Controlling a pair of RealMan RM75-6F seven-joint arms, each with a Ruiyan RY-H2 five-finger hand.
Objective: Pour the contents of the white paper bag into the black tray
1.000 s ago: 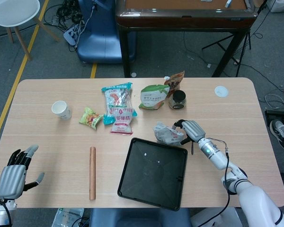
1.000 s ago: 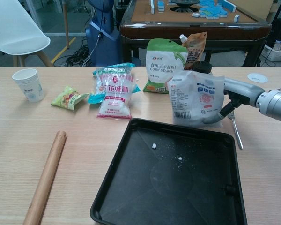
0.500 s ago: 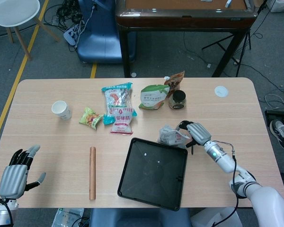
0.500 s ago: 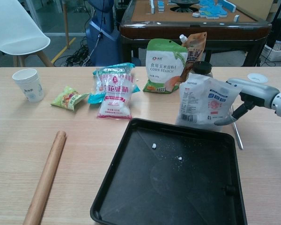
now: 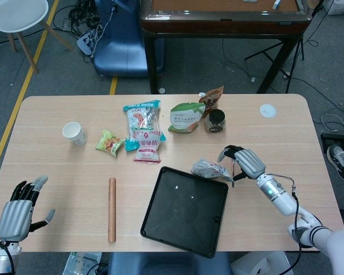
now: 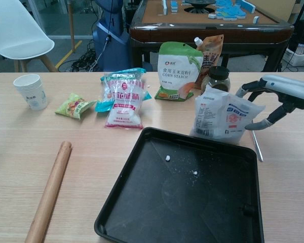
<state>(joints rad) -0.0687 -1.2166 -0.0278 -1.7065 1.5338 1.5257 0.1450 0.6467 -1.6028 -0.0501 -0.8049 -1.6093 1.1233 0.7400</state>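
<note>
Wooden table (image 5: 57, 172) fills the head view, with a dark games table (image 5: 223, 17) and a white chair (image 5: 17, 14) behind it at 12 and 11 o'clock. Dead centre, a touch toward 6, sits the black tray (image 5: 186, 226), and only a few white crumbs (image 6: 167, 158) lie on its floor. At the tray's 1 o'clock corner stands the white bag (image 6: 223, 115), upright on the table just beyond the rim, leaning a little. Over at 3 o'clock of the bag is the right hand (image 6: 273, 101), fingers spread and curved, thumb tip overlapping the bag's edge in the chest view, but it grips nothing. A metal utensil (image 6: 257, 147) lies on the table below that hand. Down at 8 o'clock, the left hand (image 5: 20, 209) hovers over the table's corner, fingers extended and apart, empty. Rolling pin (image 5: 112, 209) lies at 9 o'clock of the tray. Toward 12: snack packets (image 5: 143, 132), a starch pouch (image 5: 186, 117), a jar (image 5: 216, 120). Paper cup (image 5: 73, 133) at 10 o'clock, small white disc (image 5: 268, 110) at 2.
</note>
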